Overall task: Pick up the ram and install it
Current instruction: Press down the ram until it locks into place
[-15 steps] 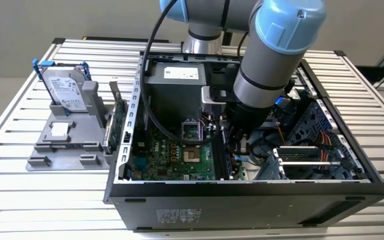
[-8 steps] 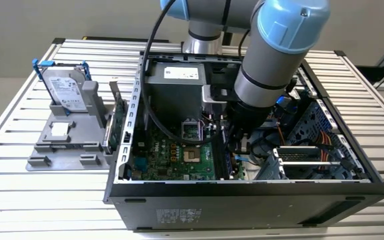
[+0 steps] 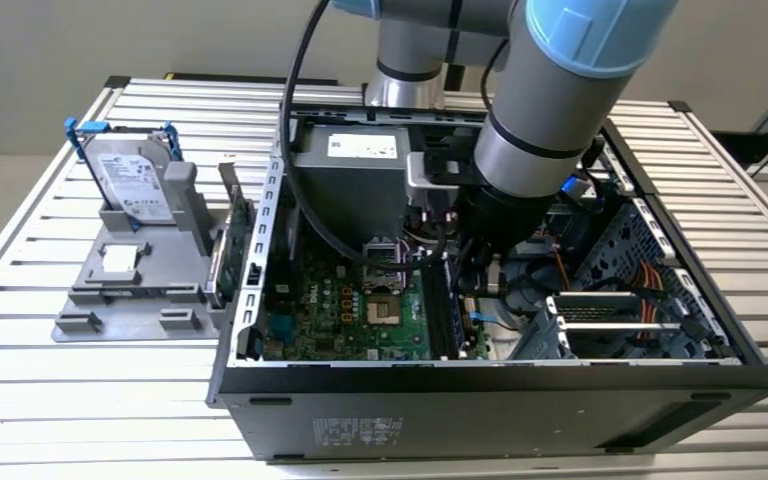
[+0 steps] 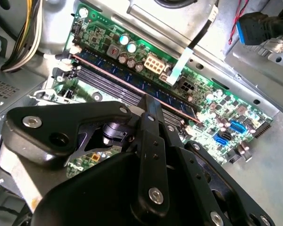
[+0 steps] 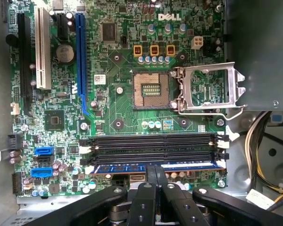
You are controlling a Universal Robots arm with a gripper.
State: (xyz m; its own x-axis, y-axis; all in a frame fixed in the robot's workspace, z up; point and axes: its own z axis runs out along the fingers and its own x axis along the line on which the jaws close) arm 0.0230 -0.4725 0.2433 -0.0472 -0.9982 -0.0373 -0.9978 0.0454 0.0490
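A: Where's the ram (image 5: 153, 166)?
B: On the motherboard (image 5: 127, 108) — standing on edge in the outermost of the black slots (image 5: 153, 146), the row farthest from the processor socket (image 5: 151, 89). The slots between it and the socket are bare.
A: Gripper (image 5: 156, 175)?
B: Right over the stick's middle. Fingers (image 5: 152, 173) close together, tips at its top edge. Can't tell whether they pinch it or just rest on it.
A: Outside view?
B: Arm (image 3: 544, 120) reaches down into the open computer case (image 3: 491, 400). Hard drive (image 3: 131, 180) sits upright in a grey stand (image 3: 131, 290), beside the case, on the exterior view's left.
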